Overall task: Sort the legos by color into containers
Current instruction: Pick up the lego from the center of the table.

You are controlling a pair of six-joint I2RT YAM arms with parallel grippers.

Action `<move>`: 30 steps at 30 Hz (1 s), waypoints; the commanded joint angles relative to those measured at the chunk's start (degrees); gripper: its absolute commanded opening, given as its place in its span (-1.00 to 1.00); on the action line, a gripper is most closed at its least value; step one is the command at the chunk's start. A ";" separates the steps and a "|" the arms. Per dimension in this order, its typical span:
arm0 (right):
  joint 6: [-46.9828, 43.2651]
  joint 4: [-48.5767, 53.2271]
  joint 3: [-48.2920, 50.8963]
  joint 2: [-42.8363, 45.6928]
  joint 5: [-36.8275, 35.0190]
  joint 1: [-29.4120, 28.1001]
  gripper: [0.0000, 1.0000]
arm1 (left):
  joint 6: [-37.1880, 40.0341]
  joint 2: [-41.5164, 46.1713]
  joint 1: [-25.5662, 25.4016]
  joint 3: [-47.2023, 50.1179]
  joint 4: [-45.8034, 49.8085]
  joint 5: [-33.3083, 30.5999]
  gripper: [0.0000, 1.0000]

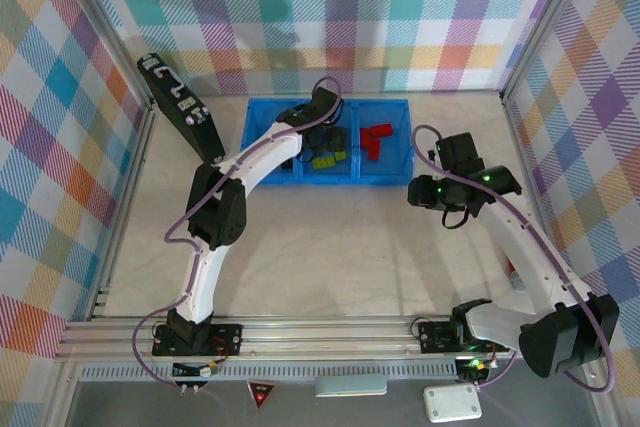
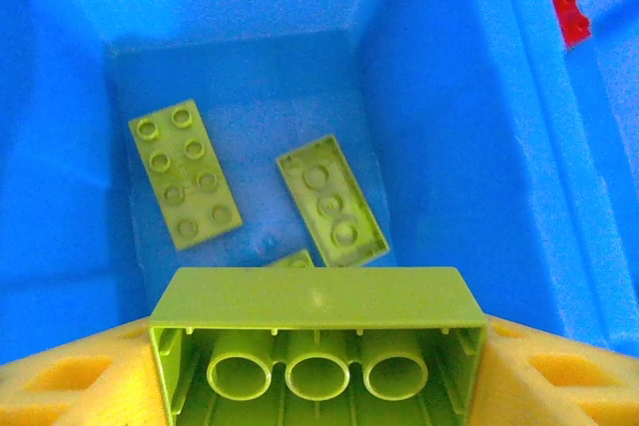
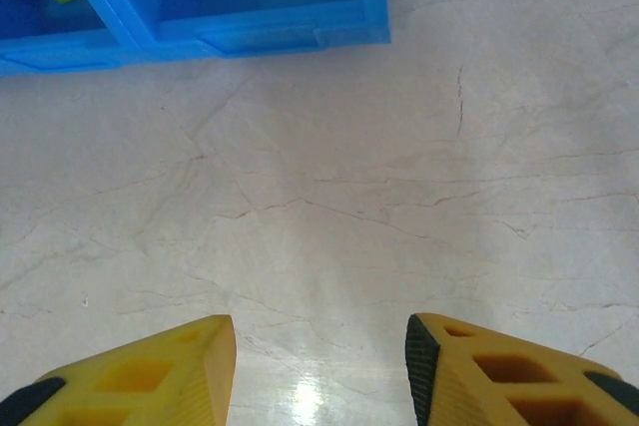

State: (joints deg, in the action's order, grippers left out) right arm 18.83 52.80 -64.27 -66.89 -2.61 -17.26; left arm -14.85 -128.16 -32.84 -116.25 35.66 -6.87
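My left gripper is shut on a lime green lego, held underside toward the camera between the yellow fingers. It hangs over the middle container of the blue bin. On that container's floor lie two green legos, and the corner of a third shows behind the held brick. Red legos lie in the right container, and one peeks over the divider. My right gripper stands open above bare table, just in front of the bin's right corner.
A black panel with white marks leans at the back left, beside the bin. The right arm's wrist hovers near the bin's right end. A small red and white thing lies by the right wall. Checked walls close the table in.
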 commanded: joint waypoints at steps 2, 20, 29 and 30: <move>0.19 2.18 -1.93 1.42 -0.68 -0.23 0.00 | 1.49 -3.19 1.18 -3.43 -2.80 1.04 0.35; -0.58 2.32 -2.35 0.49 0.13 -0.21 0.01 | -0.32 -10.89 1.99 -3.21 -21.15 -3.40 0.39; -0.47 1.46 -1.06 -0.10 0.48 -0.22 0.00 | -1.85 -13.35 2.03 -1.98 -29.26 -3.72 0.53; -0.50 1.30 -0.95 -0.10 0.49 -0.16 0.01 | -1.85 -13.35 2.04 -1.75 -29.96 -3.67 0.54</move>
State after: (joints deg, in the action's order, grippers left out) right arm 18.81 54.22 -65.17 -66.92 -2.55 -17.26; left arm -15.64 -140.86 -31.18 -118.02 11.46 -10.15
